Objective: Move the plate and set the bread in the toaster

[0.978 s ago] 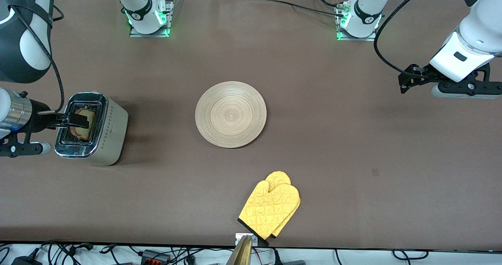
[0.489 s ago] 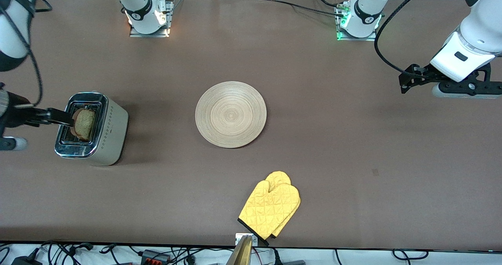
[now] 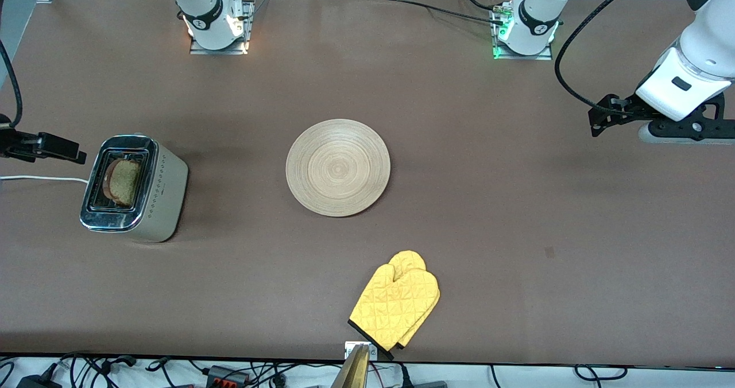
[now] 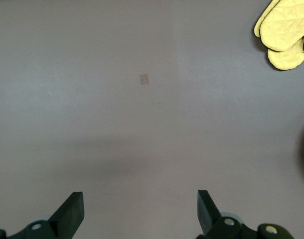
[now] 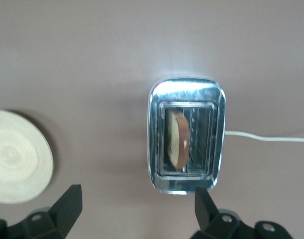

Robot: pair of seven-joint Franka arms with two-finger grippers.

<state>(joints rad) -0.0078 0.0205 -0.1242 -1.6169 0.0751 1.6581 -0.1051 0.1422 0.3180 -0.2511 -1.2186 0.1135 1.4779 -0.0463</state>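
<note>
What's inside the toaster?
The toaster holds one slice of bread, standing on edge in a slot with its top poking out. The right wrist view shows it there too. The bread's lower part is hidden down in the slot.

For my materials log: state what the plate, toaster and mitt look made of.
Plate: apparently pale matte wood, with concentric ring grain.
Toaster: likely metal; mirror-shiny chrome top, satin cream sides with dot rows.
Mitt: yellow quilted fabric, stitched in diamonds.

Even, bright overhead light leaves soft shadows beside the toaster (image 3: 135, 188) and plate (image 3: 338, 167), with white glare on the toaster's chrome top.
</note>
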